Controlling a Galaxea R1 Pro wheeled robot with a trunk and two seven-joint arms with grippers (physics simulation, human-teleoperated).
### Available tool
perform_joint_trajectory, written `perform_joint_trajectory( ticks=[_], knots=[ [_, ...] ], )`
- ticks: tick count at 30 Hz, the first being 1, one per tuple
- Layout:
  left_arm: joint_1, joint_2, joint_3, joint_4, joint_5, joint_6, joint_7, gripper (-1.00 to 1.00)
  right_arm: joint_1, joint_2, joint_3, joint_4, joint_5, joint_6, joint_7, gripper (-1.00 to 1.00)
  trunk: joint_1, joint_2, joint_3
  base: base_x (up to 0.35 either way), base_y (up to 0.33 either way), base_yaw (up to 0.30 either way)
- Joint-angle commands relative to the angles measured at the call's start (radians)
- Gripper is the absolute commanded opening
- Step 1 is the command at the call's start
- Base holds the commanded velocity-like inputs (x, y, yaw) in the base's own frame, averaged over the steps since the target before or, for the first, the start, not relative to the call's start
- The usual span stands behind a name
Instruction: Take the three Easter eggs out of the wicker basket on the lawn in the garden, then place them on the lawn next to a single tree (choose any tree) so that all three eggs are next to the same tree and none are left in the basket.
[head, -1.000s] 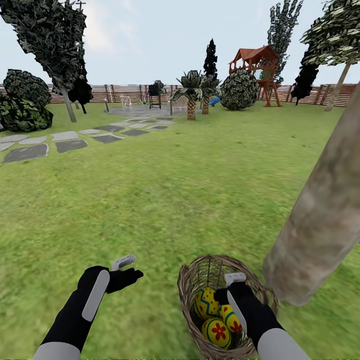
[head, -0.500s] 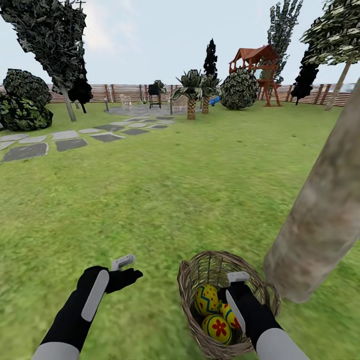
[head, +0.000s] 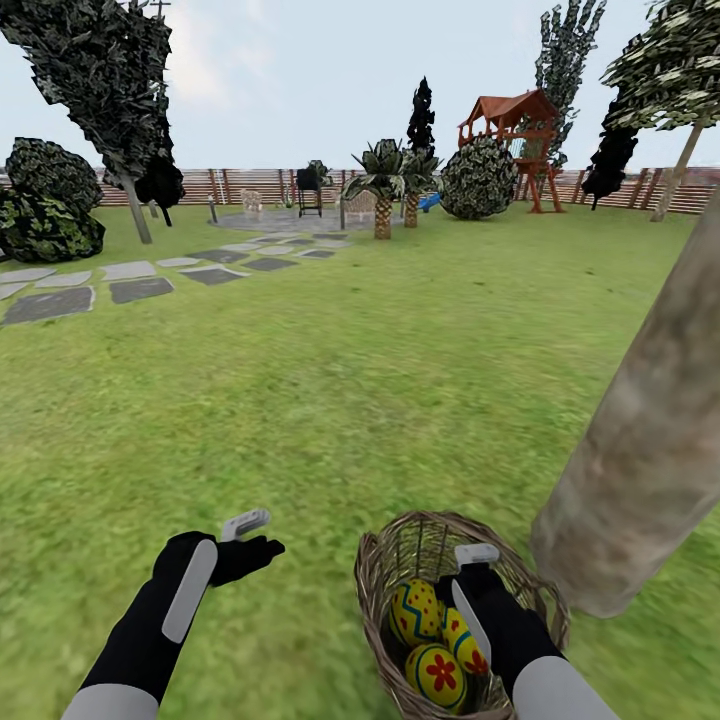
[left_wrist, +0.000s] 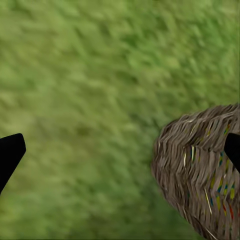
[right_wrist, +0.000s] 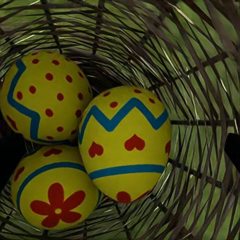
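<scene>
The wicker basket (head: 395, 585) stands on the lawn (head: 330, 400) beside the thick pale trunk of the tree (head: 650, 450). Three Easter eggs lie in it: a dotted one (right_wrist: 45, 97), a heart one (right_wrist: 125, 142) and a flower one (right_wrist: 52, 192). My right gripper (head: 466, 580) hangs open just over the basket's mouth, above the heart egg (head: 468, 645), touching nothing. My left gripper (head: 255, 535) is open over bare grass, left of the basket (left_wrist: 200, 175).
The tree trunk rises close on the basket's right. Grey stepping stones (head: 140, 288) run off at the far left toward a paved circle. Short palms (head: 385, 185), bushes, a wooden play tower (head: 515, 130) and a fence stand far behind. Open grass lies ahead and to the left.
The near trunk has shifted a little in the picture, so the camera moved. Both arms, the basket and the eggs keep their places.
</scene>
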Motion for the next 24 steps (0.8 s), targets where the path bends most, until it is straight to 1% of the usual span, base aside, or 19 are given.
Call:
perform_joint_trajectory(
  ticks=[1, 8, 24],
  knots=[
    [0.000, -0.001, 0.002, -0.001, 0.011, 0.004, 0.009, 1.00, 0.000, 0.000, 0.003, -0.001, 0.002, 0.006, -0.003, 1.00, 0.000, 0.000, -0.001, 0.007, 0.000, 0.000],
    [0.000, 0.000, 0.002, -0.002, 0.011, 0.004, 0.008, 1.00, 0.000, -0.001, 0.003, -0.001, 0.003, 0.006, -0.004, 1.00, 0.000, 0.000, -0.001, 0.001, 0.000, 0.000],
    [0.000, -0.001, 0.001, -0.001, 0.011, 0.004, 0.009, 1.00, 0.000, -0.001, 0.003, -0.001, 0.007, 0.005, -0.011, 1.00, 0.061, -0.112, -0.051, 0.000, 0.000, 0.000]
  ],
)
